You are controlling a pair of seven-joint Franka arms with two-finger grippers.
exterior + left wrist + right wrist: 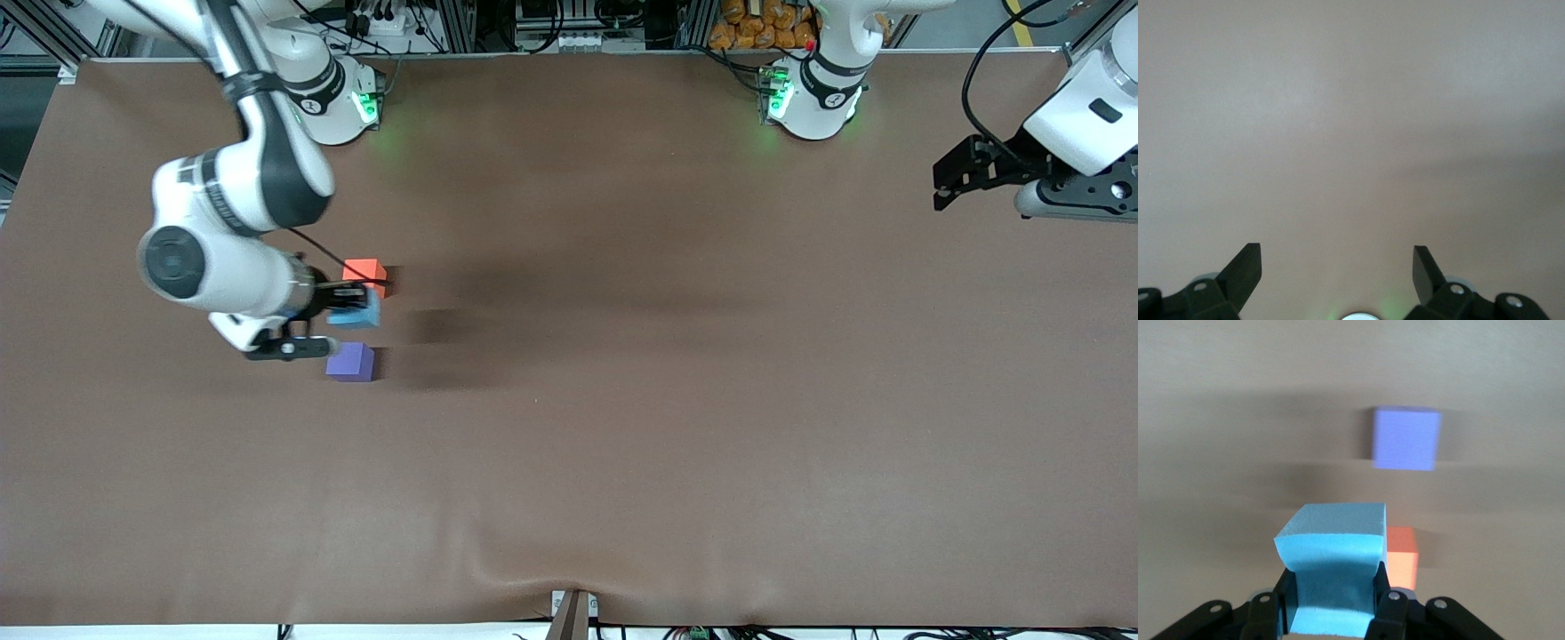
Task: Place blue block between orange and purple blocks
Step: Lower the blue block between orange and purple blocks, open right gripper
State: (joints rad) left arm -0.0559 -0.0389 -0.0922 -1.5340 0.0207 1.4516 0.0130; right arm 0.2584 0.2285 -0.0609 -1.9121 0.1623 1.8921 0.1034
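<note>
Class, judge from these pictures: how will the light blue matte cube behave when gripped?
The light blue matte cube probably is soft foam: its sides dent inward where the right gripper clamps it. Likely light, and flat faces should not roll.

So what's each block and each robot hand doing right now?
Blue block: squeezed in the right gripper, over the gap between the other two.
Orange block: on the table, untouched.
Purple block: on the table, untouched.
Left gripper: open, empty, drawing back.

Front cam: high, facing the arm bases, whole desk [622,444] in frame. Right wrist cam close over the blue block [1335,567], which front also sees; left wrist cam sees bare desk only.
</note>
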